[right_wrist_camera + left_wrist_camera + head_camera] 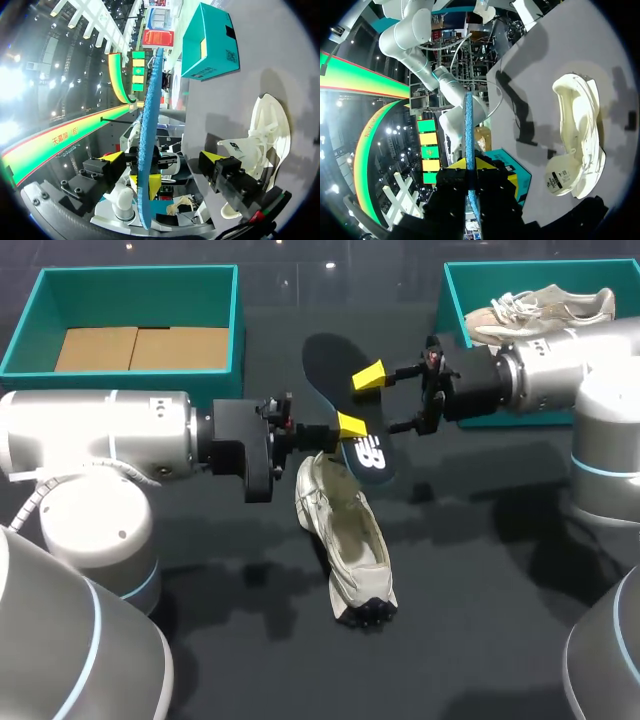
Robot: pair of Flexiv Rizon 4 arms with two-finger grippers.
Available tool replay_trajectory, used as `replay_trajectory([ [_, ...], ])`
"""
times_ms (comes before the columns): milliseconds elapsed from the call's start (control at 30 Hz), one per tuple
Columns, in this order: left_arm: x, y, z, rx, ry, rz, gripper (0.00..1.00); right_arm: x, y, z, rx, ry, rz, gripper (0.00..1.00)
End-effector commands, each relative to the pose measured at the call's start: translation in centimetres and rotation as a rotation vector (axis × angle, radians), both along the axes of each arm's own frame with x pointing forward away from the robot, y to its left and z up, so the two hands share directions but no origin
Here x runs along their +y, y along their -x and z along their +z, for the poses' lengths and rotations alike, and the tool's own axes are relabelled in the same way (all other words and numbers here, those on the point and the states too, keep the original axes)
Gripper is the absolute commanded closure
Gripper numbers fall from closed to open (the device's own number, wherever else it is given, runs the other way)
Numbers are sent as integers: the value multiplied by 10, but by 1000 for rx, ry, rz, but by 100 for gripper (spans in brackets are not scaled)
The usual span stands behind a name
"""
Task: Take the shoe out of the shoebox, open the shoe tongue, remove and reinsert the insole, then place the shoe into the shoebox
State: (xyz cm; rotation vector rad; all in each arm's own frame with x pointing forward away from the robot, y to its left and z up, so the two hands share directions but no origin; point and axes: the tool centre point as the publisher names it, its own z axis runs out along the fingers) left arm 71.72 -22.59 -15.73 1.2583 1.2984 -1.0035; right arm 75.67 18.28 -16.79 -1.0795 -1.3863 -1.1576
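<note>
Left shoebox (22, 335): far left corner of the bench (480, 540), cardboard in the bottom, well apart from the work.

Left pincer (348, 426) (471, 167): clamped narrow on the insole (335, 365) (468, 125), both yellow tips on its faces near the logo end. The insole is held off the bench, with its long part running away toward the far edge.

Shoe (350, 535) (580, 130): on the bench just below the held insole, apparently on its side, tongue folded out. It is outside both boxes.

Right pincer (378, 402) (163, 157): spread wide and straddling the insole (150, 115), one tip on each side and neither touching it.

Right shoebox (450, 300): far right corner, second shoe (540, 308) inside.

Judgement: the insole is out and reinsertion is the step in hand.
- Close the right pincer squarely on the faces, well clear of the left tips.
- Lead with one end into the mouth and keep the tongue from folding under.
- The shoe is loose and may slide when pushed.

Room: open bench nearer than the shoe and to its right. The pincers sit close together, so move one at a time.
</note>
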Motion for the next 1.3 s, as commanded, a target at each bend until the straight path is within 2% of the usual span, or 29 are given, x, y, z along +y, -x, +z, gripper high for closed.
replay_trajectory([
  [33,-8,-4,-3,0,-4,4,100,11,1,0,-9,-2,-10,18],
  [200,-8,-2,-6,1,-8,4,100,12,3,0,-25,-20,-33,27],
  [267,-8,-2,-7,-1,-9,8,100,12,4,0,-24,-21,-37,37],
  [400,-7,-2,-10,-4,-9,16,100,12,6,0,-23,-29,-46,49],
  [700,-4,-2,-12,-4,-9,8,100,10,7,-1,-19,-40,-55,56],
  [733,-4,-2,-12,-3,-8,8,100,10,7,-1,-19,-42,-55,64],
  [800,-4,-1,-13,-2,-8,5,100,9,7,-1,-20,-43,-55,73],
  [833,-3,-1,-13,-1,-8,3,100,9,6,-1,-21,-43,-55,97],
  [867,-3,0,-14,-1,-8,2,100,9,6,-1,-22,-43,-55,100],
  [1167,0,1,-16,16,-11,-28,100,10,6,-1,-31,-44,-55,100],
  [1200,2,1,-16,20,-11,-29,91,10,6,0,-32,-43,-55,100],
  [1267,5,2,-13,25,-9,-31,12,10,6,0,-34,-42,-54,100],
  [1300,8,3,-12,31,-4,-30,0,10,7,0,-35,-42,-53,100],
])
